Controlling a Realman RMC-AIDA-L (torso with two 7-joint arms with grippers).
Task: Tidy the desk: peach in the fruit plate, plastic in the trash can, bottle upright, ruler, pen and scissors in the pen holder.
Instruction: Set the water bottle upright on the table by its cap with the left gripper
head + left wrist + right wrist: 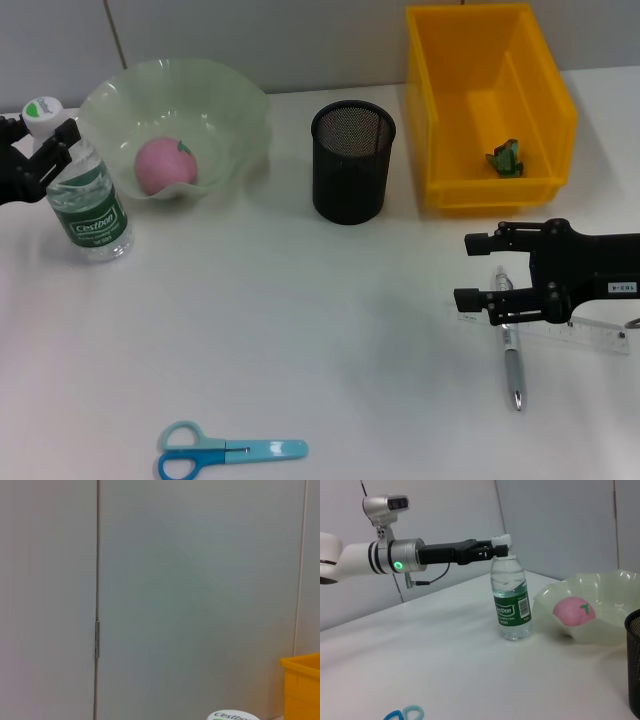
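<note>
Left tool [45, 150] is at the neck of the bottle [88, 205], fingers closed on it just under the white cap (confirmed in the right wrist view). The bottle stands upright at the desk's far left, just beside the fruit plate [235, 105], which holds the peach [165, 165].

Right tool [480, 270] hovers low at the right side, fingers apart, over the pen [512, 355] and the clear ruler [590, 338]; contact cannot be determined. Behind it, the yellow trash can [545, 100] contains a green scrap of plastic [506, 157]. The black mesh pen holder [352, 165] stands mid-desk. The scissors [225, 452] lie flat at the near edge.

The desk [330, 330] is plain white; grey panelled walls [200, 580] behind.
</note>
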